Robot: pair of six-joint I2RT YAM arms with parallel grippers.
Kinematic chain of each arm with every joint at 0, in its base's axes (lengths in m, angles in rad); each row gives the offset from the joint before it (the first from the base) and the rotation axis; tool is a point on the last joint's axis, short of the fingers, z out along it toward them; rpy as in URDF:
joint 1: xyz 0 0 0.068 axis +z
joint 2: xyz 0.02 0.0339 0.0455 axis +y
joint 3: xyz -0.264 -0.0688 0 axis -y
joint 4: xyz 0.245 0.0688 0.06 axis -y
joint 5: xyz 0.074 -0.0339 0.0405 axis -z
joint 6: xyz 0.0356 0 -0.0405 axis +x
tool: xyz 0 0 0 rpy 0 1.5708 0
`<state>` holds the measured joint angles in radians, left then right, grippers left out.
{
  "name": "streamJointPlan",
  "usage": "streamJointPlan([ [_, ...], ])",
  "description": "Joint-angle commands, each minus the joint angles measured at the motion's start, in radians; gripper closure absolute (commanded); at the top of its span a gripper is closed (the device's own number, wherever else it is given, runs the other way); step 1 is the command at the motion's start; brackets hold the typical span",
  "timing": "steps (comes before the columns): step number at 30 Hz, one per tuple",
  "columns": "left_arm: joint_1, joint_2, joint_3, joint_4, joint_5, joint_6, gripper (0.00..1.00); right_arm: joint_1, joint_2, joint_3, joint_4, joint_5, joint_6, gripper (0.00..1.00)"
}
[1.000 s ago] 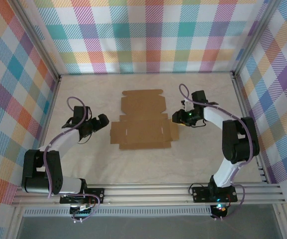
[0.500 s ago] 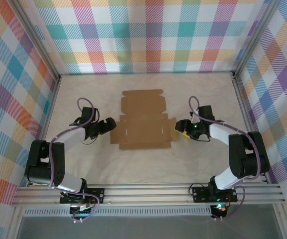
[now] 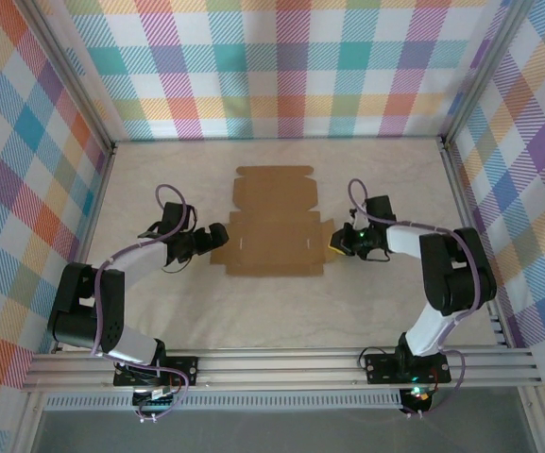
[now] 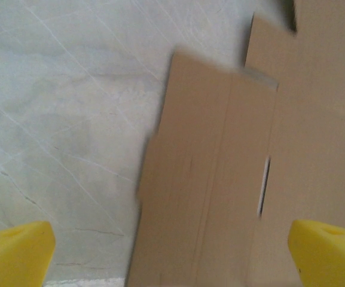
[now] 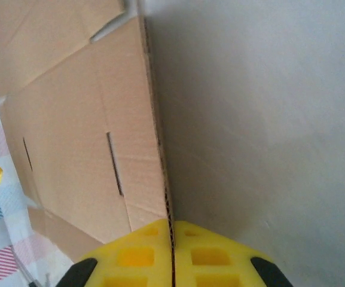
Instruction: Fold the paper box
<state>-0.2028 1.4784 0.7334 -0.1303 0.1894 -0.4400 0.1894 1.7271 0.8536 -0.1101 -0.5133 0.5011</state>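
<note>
The paper box [image 3: 274,247] lies opened out as a flat brown die-cut sheet in the middle of the pale table [image 3: 395,311], its longer panel toward the checked back wall [image 3: 281,66] and its wider part nearer the arms. The left hand [image 3: 217,234] sits low at the sheet's left edge with its jaws spread wide. In the left wrist view, its two yellow fingertips [image 4: 14,246] show at the bottom corners, far apart, with the cardboard's left edge and a strip of bare table between them. A narrow slot [image 4: 263,185] is cut through the panel there, and the hand grips nothing. The right hand [image 3: 334,242] is at the sheet's right edge, pressed together on the side flap [image 5: 154,119]. In the right wrist view, the flap's corrugated edge runs straight down into the seam between the two yellow pads [image 5: 139,257], which meet on either side of it. That flap stands lifted off the table, seen nearly edge-on, with shadow on the table surface to its right. The rest of the sheet stretches away to the left of the flap, showing two more thin slots. The two hands face each other across the sheet, each at about the same height along its wider part.
</note>
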Motion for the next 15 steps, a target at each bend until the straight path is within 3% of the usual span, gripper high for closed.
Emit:
streamJointPlan([
  [1, -0.016, -0.021, 0.041, -0.035, -0.022, 0.033, 0.0, -0.008, 0.078, 0.15, -0.199, -0.024, -0.247, 0.99],
  [4, -0.016, -0.04, 0.057, -0.074, -0.044, 0.062, 0.0, -0.011, 0.193, 0.351, -0.495, -0.17, -0.509, 0.95],
  [9, -0.016, -0.056, 0.081, -0.118, -0.068, 0.103, 0.0, -0.006, 0.316, 0.572, -0.751, -0.201, -0.83, 0.98],
  [12, -0.017, -0.058, 0.103, -0.136, -0.065, 0.119, 0.0, -0.001, 0.361, 0.692, -0.857, -0.167, -0.931, 1.0],
  [14, -0.017, -0.052, 0.119, -0.138, -0.055, 0.129, 0.0, -0.001, 0.392, 0.772, -0.905, -0.137, -0.963, 0.88],
  [15, -0.017, -0.048, 0.132, -0.155, -0.049, 0.133, 0.0, 0.0, 0.401, 0.801, -0.907, -0.116, -0.962, 0.75],
])
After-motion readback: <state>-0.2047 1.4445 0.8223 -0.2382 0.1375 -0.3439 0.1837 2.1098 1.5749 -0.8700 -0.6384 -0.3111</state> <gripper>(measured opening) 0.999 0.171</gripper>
